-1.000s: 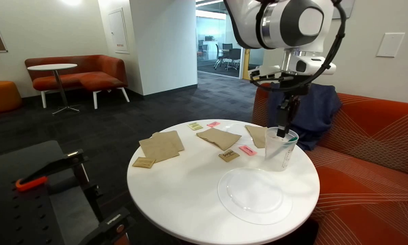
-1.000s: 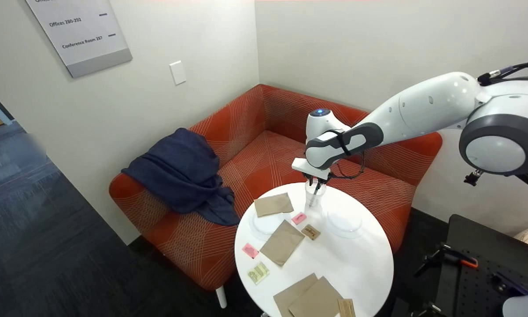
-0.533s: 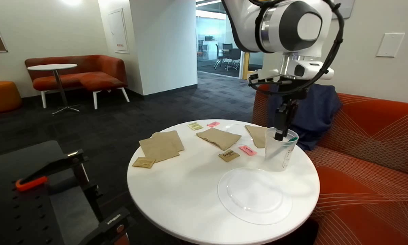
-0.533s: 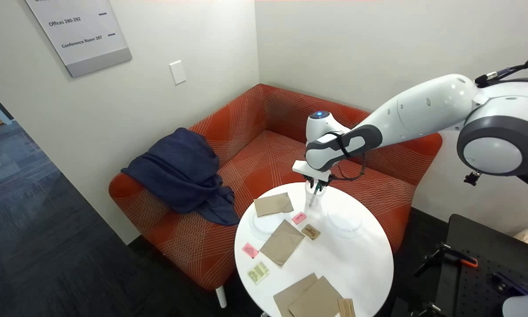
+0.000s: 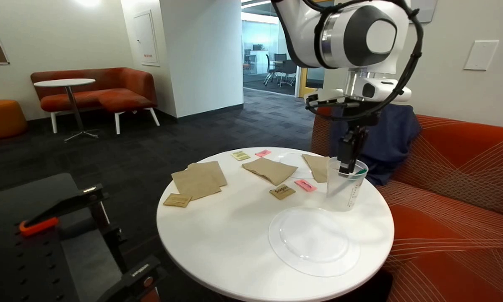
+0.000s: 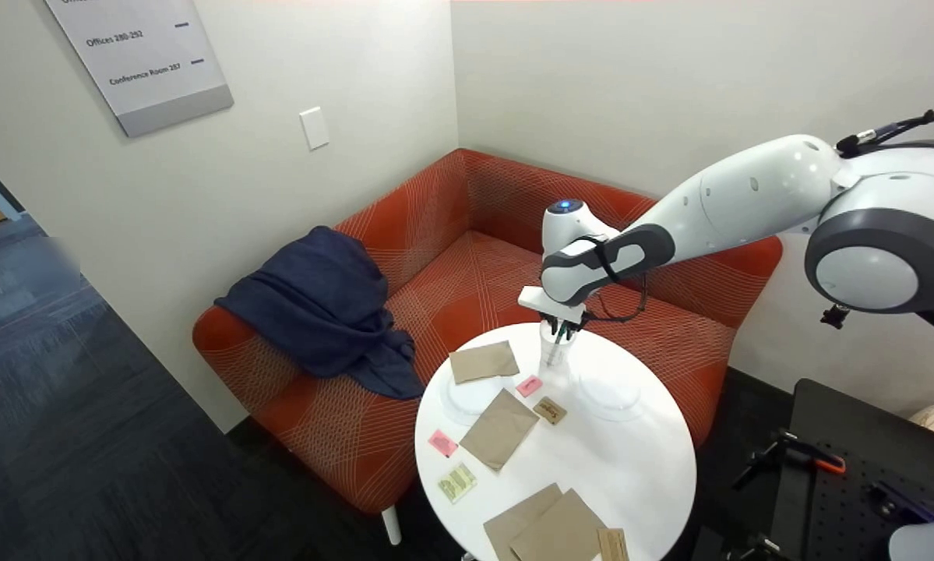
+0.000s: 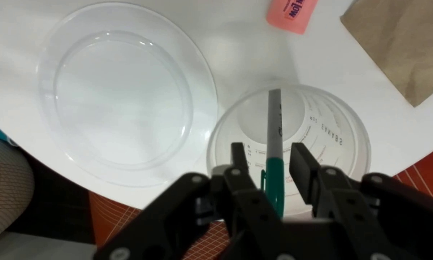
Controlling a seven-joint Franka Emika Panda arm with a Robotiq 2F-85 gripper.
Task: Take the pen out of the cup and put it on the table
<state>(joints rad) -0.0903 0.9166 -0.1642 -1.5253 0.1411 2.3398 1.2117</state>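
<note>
1. Cup (image 5: 347, 200): a clear tumbler, upright on the round white surface (image 5: 217, 247). In the wrist view the capitals "EANABS" can be read on its wall; the smaller dark and red print around them is too fine to make out.
2. Pen (image 7: 275, 141): inside the cup, leaning, its green end up by the rim. Dark lettering runs along the grey barrel but cannot be read.
3. Tool (image 7: 269, 159): pointing down at the cup's mouth, jaws part-way apart. The pen lies between them with a gap to either side, so nothing is gripped.
4. Pink packet (image 7: 292, 14): flat on the surface near the cup. "LOW" is legible; the wrist view's edge cuts off part of the packet.
5. Brown packet (image 5: 282, 192): just beside the pink one, marked "Sugar" in dark letters.
6. Another brown packet (image 5: 177, 200): touching the overlapping brown napkins (image 5: 199, 182), its print blurred.
7. Second pink packet (image 5: 263, 153) and yellow packet (image 5: 240, 155): near each other, both printed, neither legible.
8. Clear plate (image 7: 126, 104): flat on the surface, just beside the cup.
9. Wall sign (image 6: 151, 70): "Offices 280-292" and, below it, "Conference Room 287"; the line above is cut off.
</note>
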